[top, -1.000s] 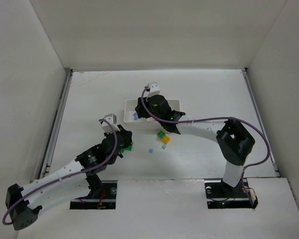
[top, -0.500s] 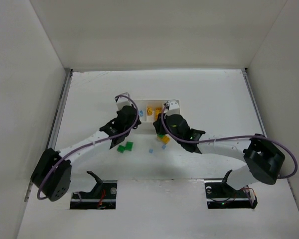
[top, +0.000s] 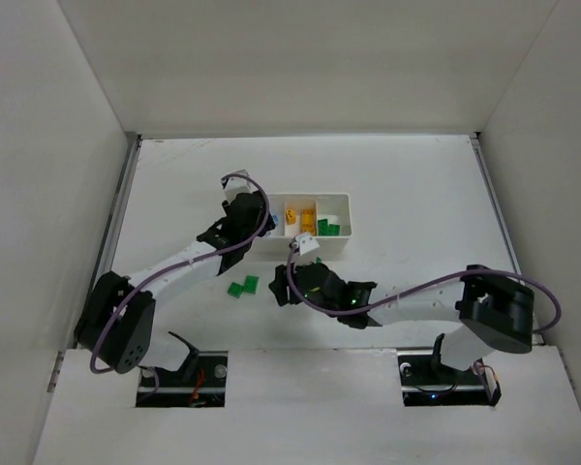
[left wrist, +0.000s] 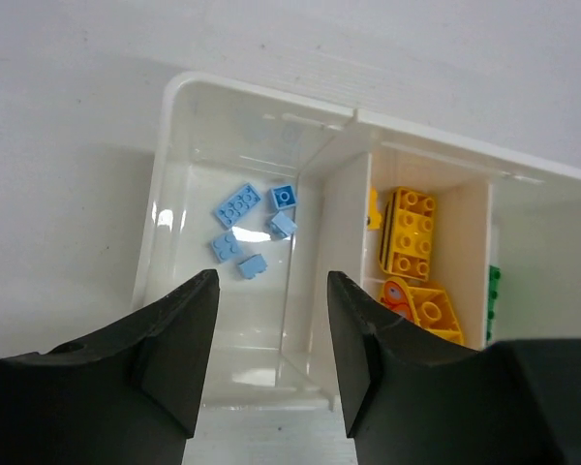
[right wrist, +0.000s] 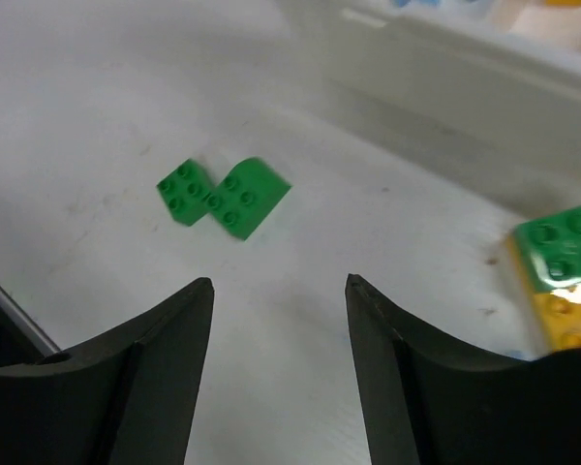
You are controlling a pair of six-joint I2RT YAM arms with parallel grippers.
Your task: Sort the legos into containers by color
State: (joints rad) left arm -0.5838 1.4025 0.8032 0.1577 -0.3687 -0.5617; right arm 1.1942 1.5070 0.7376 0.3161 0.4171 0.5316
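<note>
Top external view showed the left arm stretched to the tray, and the right arm folded low across the table. The left gripper hung open and empty over the glossy compartment of blue legos. The right gripper, also open and empty, hovered near two studded green legos lying loose.

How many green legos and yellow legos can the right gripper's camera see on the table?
Green legos: 3
Yellow legos: 1
Total: 4
</note>
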